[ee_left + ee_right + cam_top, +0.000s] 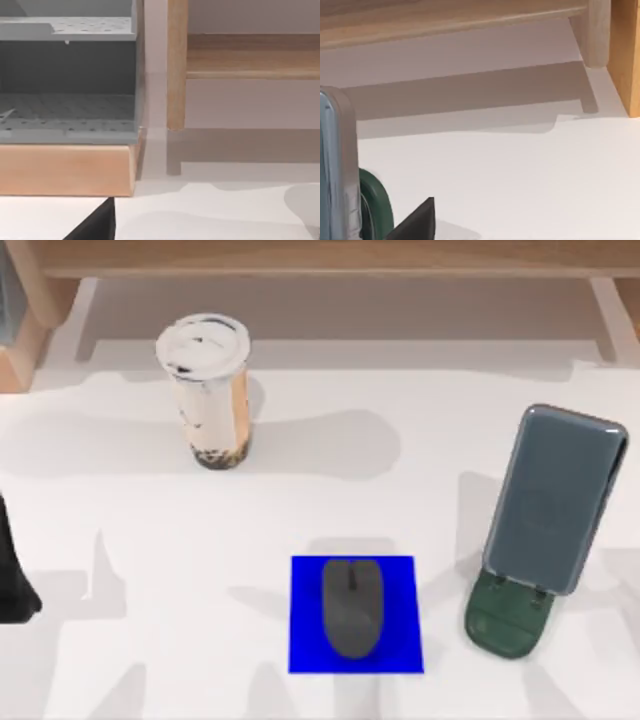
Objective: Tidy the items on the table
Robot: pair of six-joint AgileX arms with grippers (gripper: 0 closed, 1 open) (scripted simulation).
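Left jaws: a dark tip (95, 225) of the left arm's jaws shows in its wrist view, low over the surface (120, 540); open or closed cannot be told. In the top view a dark part of that arm (14, 570) sits at the left edge.
Right jaws: a dark tip (417, 222) shows in the right wrist view, just beside the stand; their state cannot be told either.
Smartphone (556, 498): slate-grey, propped tilted on the dark green folding stand (508, 616), close to the right jaws' tip, its edge (337, 165) filling that side of the wrist view.
Mouse (352, 606): dark grey, lying on the blue square pad (305, 615), between the two arms, well apart from both jaws.
Cup (208, 390): upright, white lid on, beige drink inside with dark pearls settled at the bottom; farther back, on the left arm's side, apart from its jaws.
Shelf (65, 170): light wood, beyond the left jaws, holding a grey perforated tray (65, 125).
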